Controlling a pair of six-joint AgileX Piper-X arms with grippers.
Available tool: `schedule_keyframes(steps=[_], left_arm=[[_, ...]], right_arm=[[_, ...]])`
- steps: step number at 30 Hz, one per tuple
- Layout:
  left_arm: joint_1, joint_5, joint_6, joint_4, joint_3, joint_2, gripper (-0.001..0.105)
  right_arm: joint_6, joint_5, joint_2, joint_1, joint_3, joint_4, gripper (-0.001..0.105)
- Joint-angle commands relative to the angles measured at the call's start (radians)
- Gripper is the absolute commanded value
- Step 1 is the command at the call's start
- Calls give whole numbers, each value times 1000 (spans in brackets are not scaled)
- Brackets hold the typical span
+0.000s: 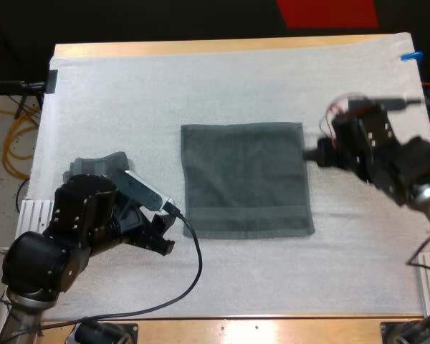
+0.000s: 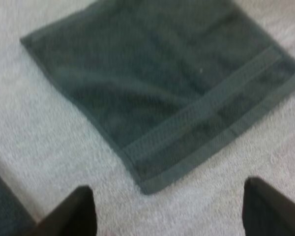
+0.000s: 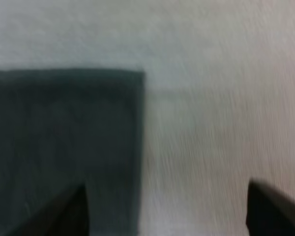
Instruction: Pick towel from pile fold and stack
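Left of the spread towel (image 1: 245, 179), a bunched towel (image 1: 93, 166) lies on the mat (image 1: 272, 79). The left gripper (image 2: 167, 194) hovers at the spread towel's near left corner, fingers apart and empty. The right gripper (image 3: 167, 189) hangs at its right edge, fingers likewise apart.

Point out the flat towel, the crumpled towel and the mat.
flat towel (image 1: 244, 179): high view, on its middle.
crumpled towel (image 1: 93, 166): high view, on its visible upper part.
mat (image 1: 201, 79): high view, on a bare far part.
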Motion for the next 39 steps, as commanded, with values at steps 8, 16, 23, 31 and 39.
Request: schedule_keyframes(steps=[8, 16, 23, 31, 39], left_arm=[[-4, -19, -10, 56, -5, -5, 60], [-4, -19, -10, 56, -5, -5, 60], [-4, -19, -10, 49, -5, -5, 60], [-4, -13, -10, 49, -5, -5, 60], [-4, -12, -10, 49, -5, -5, 60]], right_arm=[[211, -87, -85, -79, 343, -23, 64], [234, -489, -85, -234, 591, -284, 64], [286, -806, -80, -281, 721, -526, 64], [362, -885, 39, -281, 760, -677, 64], [420, -1013, 149, -275, 760, -805, 64]])
